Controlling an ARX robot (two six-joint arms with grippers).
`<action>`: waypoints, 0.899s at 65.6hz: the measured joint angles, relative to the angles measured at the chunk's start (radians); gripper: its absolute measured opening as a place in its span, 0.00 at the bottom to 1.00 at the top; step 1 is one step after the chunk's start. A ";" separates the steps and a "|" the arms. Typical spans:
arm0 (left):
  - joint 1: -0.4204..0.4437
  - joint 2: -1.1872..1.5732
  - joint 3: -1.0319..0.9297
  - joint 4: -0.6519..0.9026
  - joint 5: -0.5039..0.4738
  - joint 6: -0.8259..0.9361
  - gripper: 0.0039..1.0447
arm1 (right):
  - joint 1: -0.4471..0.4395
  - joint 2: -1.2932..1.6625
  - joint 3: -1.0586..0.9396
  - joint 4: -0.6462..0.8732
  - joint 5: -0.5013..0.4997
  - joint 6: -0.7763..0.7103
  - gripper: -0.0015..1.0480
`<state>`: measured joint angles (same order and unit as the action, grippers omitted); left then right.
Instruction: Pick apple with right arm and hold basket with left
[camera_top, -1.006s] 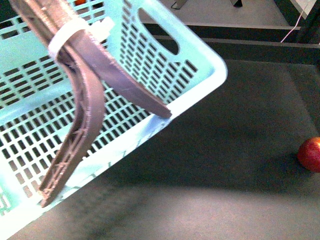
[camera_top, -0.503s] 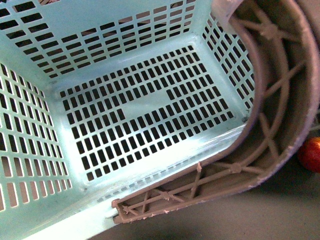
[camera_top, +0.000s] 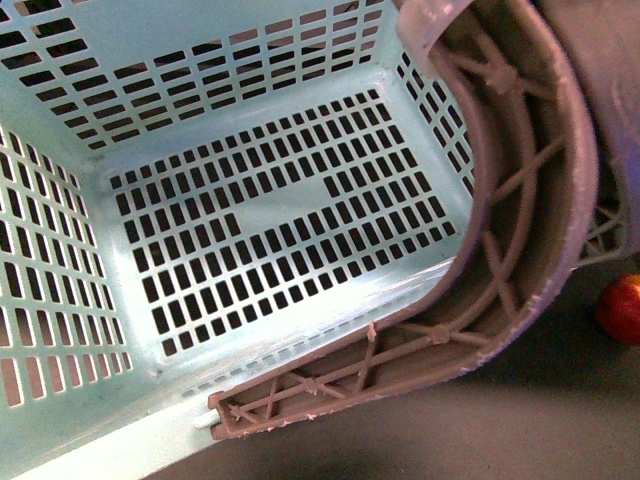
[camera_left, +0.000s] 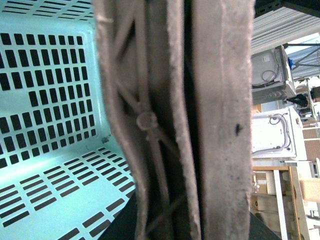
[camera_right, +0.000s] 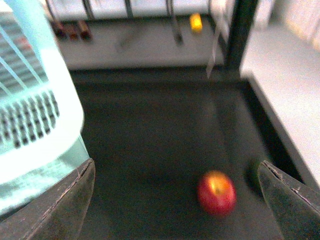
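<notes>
At the right gripper (camera_right: 175, 163): spread wide, holding nothing. Just ahead on the dark table (camera_right: 150, 130), within the finger span but off toward one finger: the apple (camera_right: 216, 192). Far likelier reached from here than from the left side, busy with the basket (camera_top: 200, 60); left grip impossible to tell

You will find no lettering, label, brand or number to read in any view. The basket (camera_top: 285, 198) and the apple (camera_top: 621, 309) show none.

Left and centre, close up: basket (camera_top: 250, 90), tipped open-side toward camera, handle (camera_top: 540, 200) curving along its right and near rim. Well apart at right, on tabletop (camera_top: 520, 430): apple (camera_top: 620, 308). Just beside it, possibly another small object (camera_right: 253, 175), blurred.
</notes>
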<state>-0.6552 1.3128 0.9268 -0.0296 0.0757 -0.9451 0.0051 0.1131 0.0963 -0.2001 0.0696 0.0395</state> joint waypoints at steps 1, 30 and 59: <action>0.000 0.000 0.000 0.000 0.000 0.000 0.15 | -0.004 0.026 0.014 -0.031 0.003 0.001 0.92; -0.001 0.000 0.000 -0.002 -0.002 0.006 0.15 | -0.296 1.094 0.198 0.581 -0.136 -0.174 0.92; -0.001 0.000 0.000 -0.002 0.000 0.006 0.15 | -0.251 1.963 0.515 0.787 0.030 -0.239 0.92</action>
<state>-0.6563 1.3125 0.9268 -0.0315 0.0753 -0.9394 -0.2459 2.0766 0.6113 0.5869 0.0994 -0.1993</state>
